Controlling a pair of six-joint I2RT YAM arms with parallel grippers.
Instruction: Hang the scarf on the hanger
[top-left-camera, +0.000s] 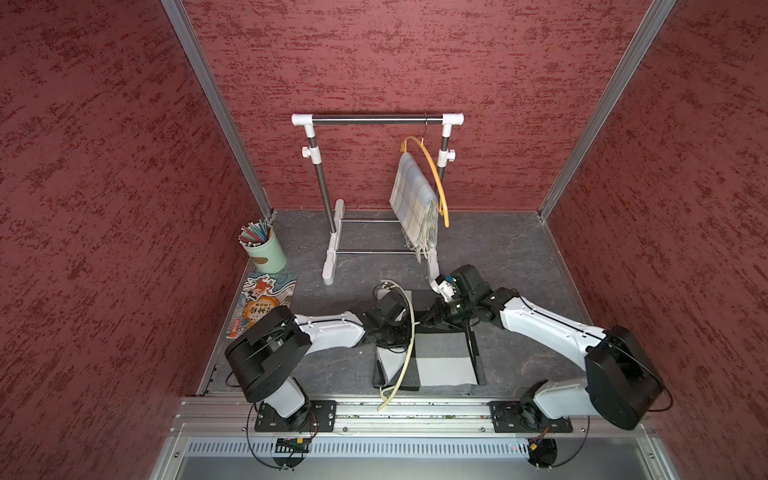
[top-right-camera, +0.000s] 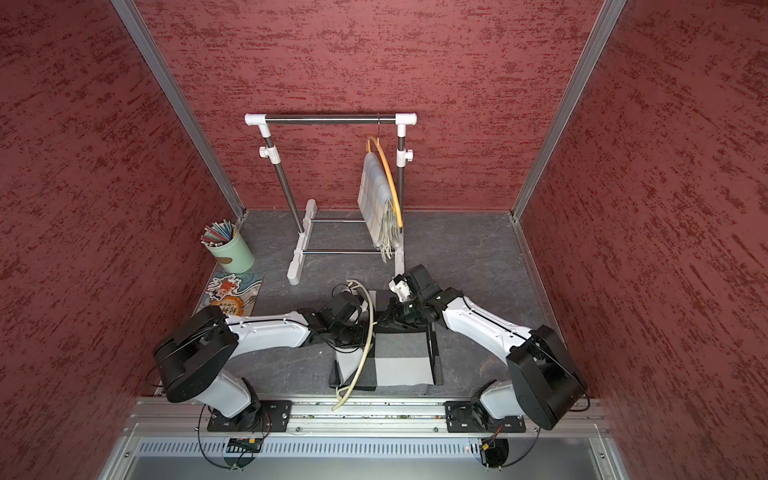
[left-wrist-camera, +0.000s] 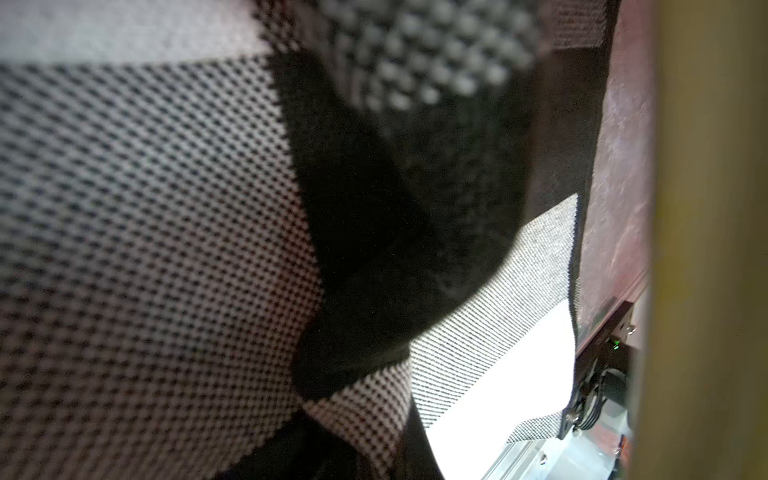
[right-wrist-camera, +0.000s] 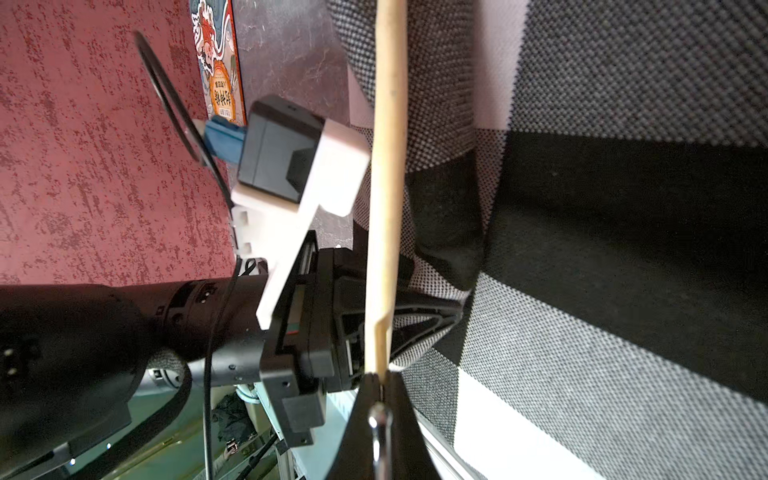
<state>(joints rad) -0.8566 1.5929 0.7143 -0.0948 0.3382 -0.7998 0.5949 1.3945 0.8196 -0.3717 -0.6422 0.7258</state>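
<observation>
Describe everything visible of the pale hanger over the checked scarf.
The pale hanger is a thin cream arc, wood or plastic, with a shiny metal hook at its middle and a small notch near it. The right gripper is shut on it at the hook's base. In both top views it curves over the checked scarf and out over the front rail. Whether its ends touch anything cannot be told.

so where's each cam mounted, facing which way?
Top views: high at front, looking down and back at rack; left arm, right arm show.
Left wrist: on left arm, close against checked scarf; no robot part clear.
Right wrist: on right arm, looking past right claw at cream hanger and left claw.
Shared: both wrist views show checked scarf and cream hanger.
</observation>
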